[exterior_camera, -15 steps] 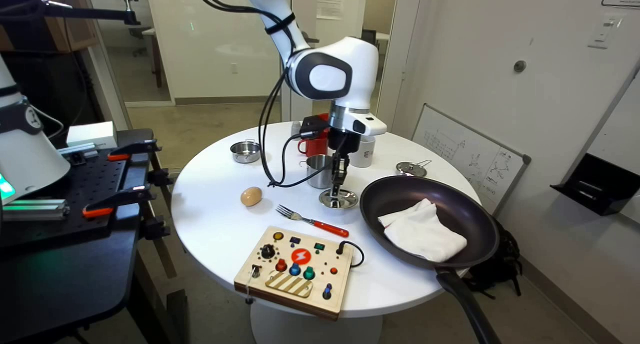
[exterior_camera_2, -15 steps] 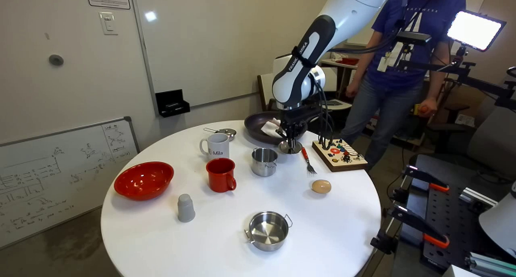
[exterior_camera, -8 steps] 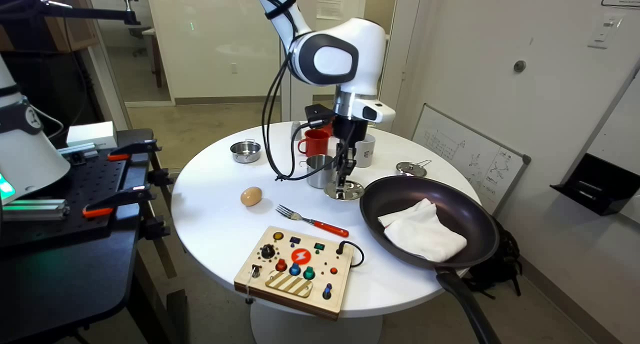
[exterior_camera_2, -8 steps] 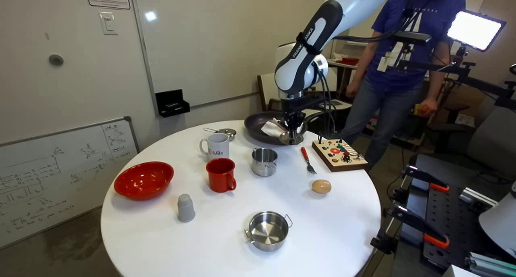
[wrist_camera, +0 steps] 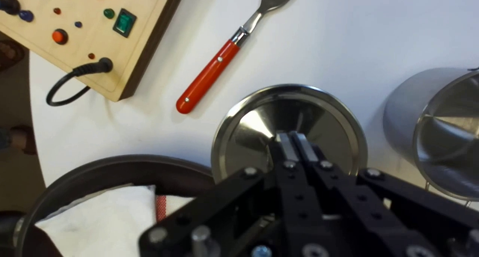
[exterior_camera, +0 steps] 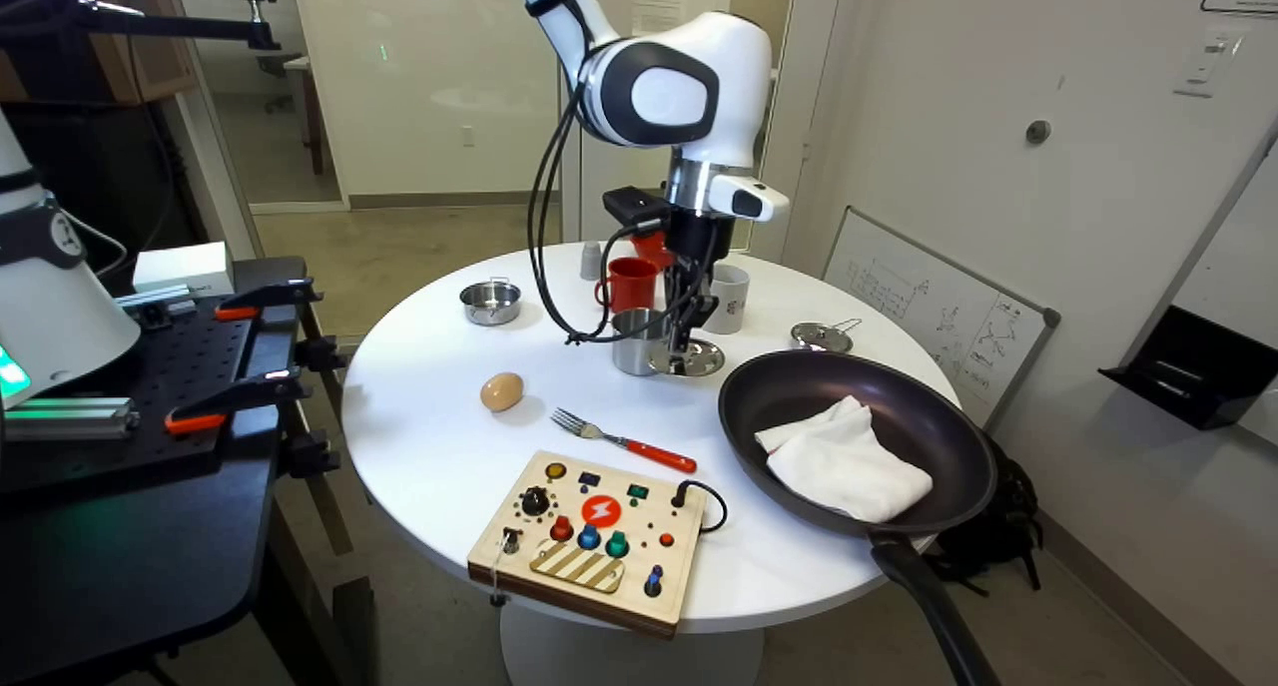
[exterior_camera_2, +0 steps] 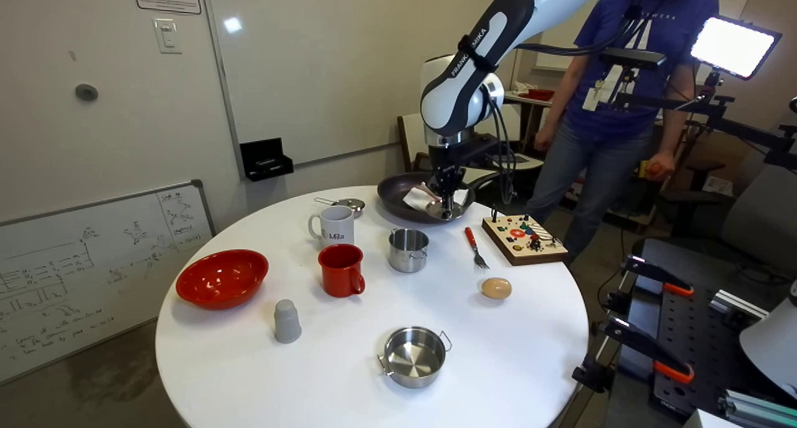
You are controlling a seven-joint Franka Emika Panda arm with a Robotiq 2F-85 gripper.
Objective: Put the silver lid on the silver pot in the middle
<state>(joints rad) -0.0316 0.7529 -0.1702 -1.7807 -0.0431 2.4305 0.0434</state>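
Above the white table (exterior_camera_2: 498,353): my gripper (wrist_camera: 293,137), fingers clamped on the silver lid (wrist_camera: 290,116).
Silver pot (exterior_camera_2: 408,258): upright, open-topped, near but apart from my lid.

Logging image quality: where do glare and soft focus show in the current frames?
Wrist view: glare on the silver lid, nearest parts of the gripper slightly soft; in an exterior view: light panel blown out white, a bright glare spot on the wall whiteboard.

The arm (exterior_camera_2: 462,85) slopes in from above, its hand (wrist_camera: 293,135) pointing downward, fingers (wrist_camera: 287,147) close together (a thin dark line between them).
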